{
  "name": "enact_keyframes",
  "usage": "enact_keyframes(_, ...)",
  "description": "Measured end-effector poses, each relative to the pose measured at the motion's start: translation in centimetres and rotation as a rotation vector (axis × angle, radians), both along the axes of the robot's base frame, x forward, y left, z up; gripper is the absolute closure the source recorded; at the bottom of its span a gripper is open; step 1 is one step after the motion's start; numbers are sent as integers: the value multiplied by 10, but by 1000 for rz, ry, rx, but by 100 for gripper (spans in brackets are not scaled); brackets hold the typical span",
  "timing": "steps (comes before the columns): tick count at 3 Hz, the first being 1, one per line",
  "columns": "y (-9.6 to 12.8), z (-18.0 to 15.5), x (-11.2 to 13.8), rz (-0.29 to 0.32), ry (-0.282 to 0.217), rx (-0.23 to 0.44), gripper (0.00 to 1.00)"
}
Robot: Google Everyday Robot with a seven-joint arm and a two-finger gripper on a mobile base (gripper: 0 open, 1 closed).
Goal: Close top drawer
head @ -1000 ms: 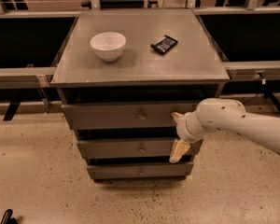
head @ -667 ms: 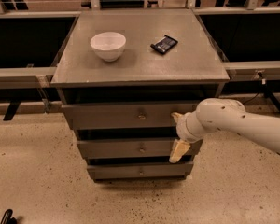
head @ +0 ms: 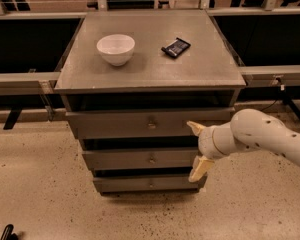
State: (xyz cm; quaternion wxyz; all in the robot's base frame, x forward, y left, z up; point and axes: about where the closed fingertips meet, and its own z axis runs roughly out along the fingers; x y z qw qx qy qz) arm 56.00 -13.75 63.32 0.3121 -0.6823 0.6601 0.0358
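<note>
At the right end of the cabinet front, seen from the single camera view, the robot's white two-finger gripper (head: 197, 148) hangs with its cream, wedge-shaped fingers (head: 194, 127) spread apart one above the other, holding nothing. The upper finger lies at the lower right edge of the top drawer (head: 120, 125), a wide grey metal-look front, flat and plain, with one small round knob (head: 151, 124) at its centre. This front lies to the left of the gripper and runs horizontally across the picture. It appears to stand out from the cabinet body, with a dark gap under the grey tabletop (head: 200, 71). Closing it is judged to call for a push straight into the cabinet, away from the camera.

The smooth white arm (head: 262, 136) enters from the right. Two narrower grey fronts, the middle drawer (head: 120, 159) and the bottom drawer (head: 130, 184), sit below. A glossy white round bowl (head: 115, 49) and a flat black packet (head: 176, 47) rest well apart on the tabletop. The speckled beige floor (head: 35, 189) looks hard.
</note>
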Motion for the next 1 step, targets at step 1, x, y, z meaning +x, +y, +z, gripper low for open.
enact_keyframes(1, -8, 2, -6, 45, -38, -19, 0)
